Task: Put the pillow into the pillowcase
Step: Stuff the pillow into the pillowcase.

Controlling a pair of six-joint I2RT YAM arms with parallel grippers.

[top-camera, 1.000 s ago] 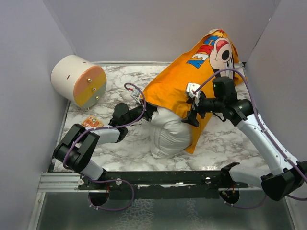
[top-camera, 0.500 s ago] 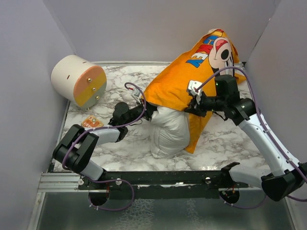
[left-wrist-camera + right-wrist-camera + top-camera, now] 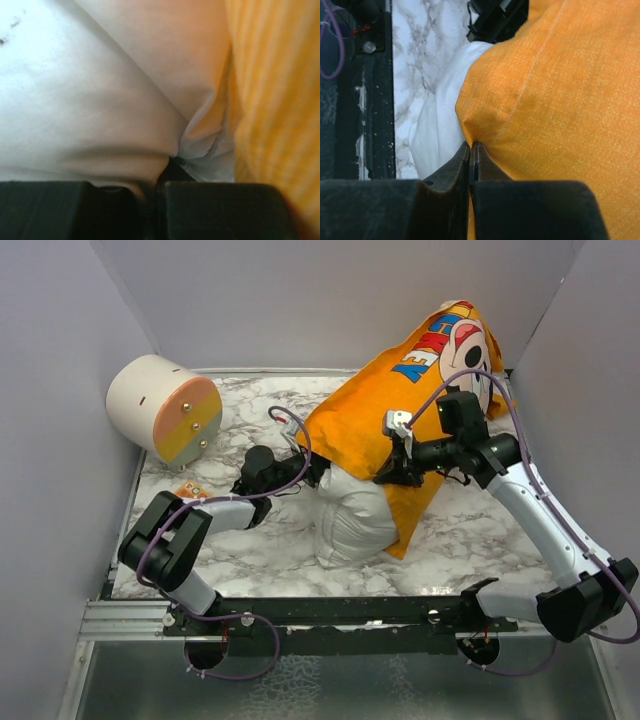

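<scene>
Pillowcase [image 3: 375, 415], orange, draped over the far part of the pillow [image 3: 352, 522], whose white near end bulges bare onto the marble table [image 3: 470, 535]. The thin hem may slip from so narrow a pinch, or bunch against the plump stuffing, if one side is pulled harder than the other. Right arm [image 3: 545, 525], reaching in from the right, right gripper [image 3: 388, 476] clamped on the hem's corner. Left arm [image 3: 205, 515], low and folded along the table, left gripper [image 3: 318, 470] nearly closed on a fold of white cloth beside the hem, seemingly the pillow's.
</scene>
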